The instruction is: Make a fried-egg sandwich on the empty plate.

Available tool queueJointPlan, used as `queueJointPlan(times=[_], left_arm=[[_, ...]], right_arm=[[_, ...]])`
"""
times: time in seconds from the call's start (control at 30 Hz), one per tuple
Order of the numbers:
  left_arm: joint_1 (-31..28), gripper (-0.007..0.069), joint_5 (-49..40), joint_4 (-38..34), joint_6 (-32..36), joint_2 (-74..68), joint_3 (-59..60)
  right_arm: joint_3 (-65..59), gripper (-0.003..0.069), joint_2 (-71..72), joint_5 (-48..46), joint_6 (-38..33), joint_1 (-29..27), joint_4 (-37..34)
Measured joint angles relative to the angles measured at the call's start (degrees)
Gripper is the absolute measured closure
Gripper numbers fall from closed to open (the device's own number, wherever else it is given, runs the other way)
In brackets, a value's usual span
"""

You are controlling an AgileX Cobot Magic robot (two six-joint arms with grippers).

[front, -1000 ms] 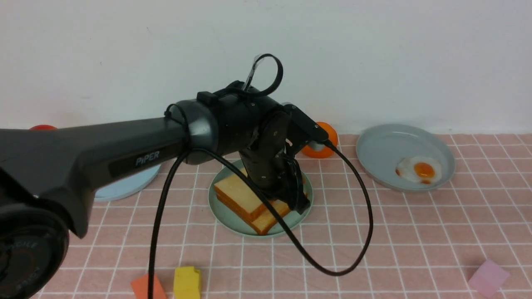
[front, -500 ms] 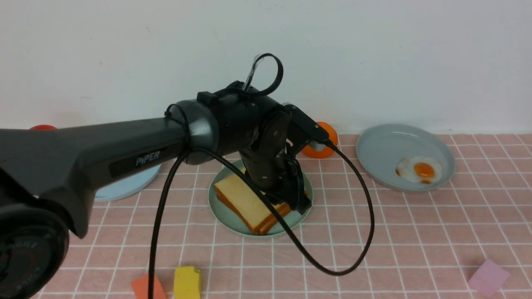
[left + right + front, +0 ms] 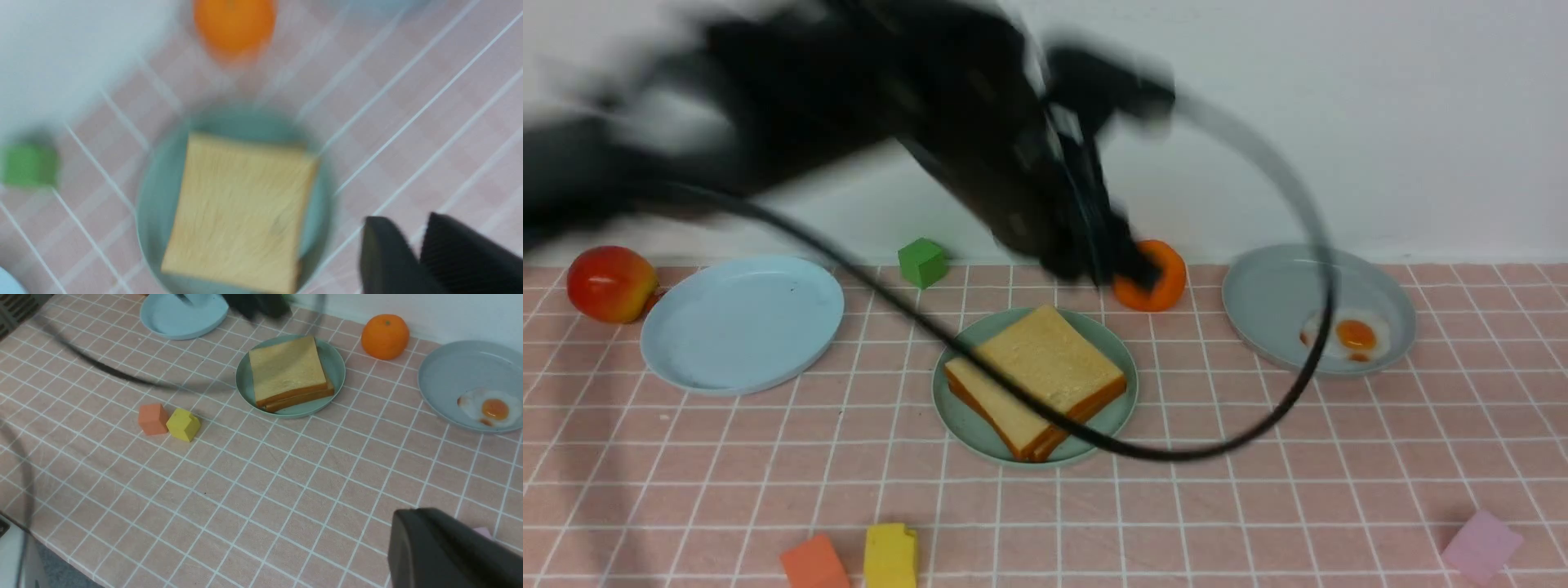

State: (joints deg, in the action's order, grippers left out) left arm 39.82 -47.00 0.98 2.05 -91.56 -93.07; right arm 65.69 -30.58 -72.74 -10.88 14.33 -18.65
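Front view: the green plate sits at the centre of the desk, carrying two toast slices stacked one on the other. No egg shows between them. The left arm is a dark blur above the plate, its fingers smeared in front of the orange at 1 o'clock; their state cannot be told here. The blue plate lies at 9 o'clock, an apple beyond it, a green cube at 11 o'clock. The grey plate lies at 3 o'clock with an egg on its near side.

Left wrist view: two dark fingers stand close together, a narrow gap between them, holding nothing, clear of the toast on the green plate.

Right wrist view: only a dark part of the right gripper shows; it reads as closed and empty. An orange cube touches a yellow block at 8 o'clock from the green plate.
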Motion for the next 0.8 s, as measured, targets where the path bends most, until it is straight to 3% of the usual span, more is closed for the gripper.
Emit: queueJointPlan(times=[0.1,0.37,0.47,0.8], left_arm=[[0.46,0.0638,3.68,-1.83,-1.0,13.35,6.54],[0.46,0.0638,21.83,-8.0,-1.52,43.43,38.63],[0.46,0.0638,31.01,-8.53,-1.58,53.92,53.37],[0.46,0.0638,45.42,-9.1,-1.45,72.86,73.63]], right_arm=[[0.0,0.063,0.02,0.0,0.0,0.0,0.0],[0.0,0.0656,0.13,0.0,0.13,-0.05,1.24],[0.0,0.0659,0.15,0.0,2.74,-0.05,5.18],[-0.18,0.0655,0.2,0.0,13.76,-0.05,8.32]])
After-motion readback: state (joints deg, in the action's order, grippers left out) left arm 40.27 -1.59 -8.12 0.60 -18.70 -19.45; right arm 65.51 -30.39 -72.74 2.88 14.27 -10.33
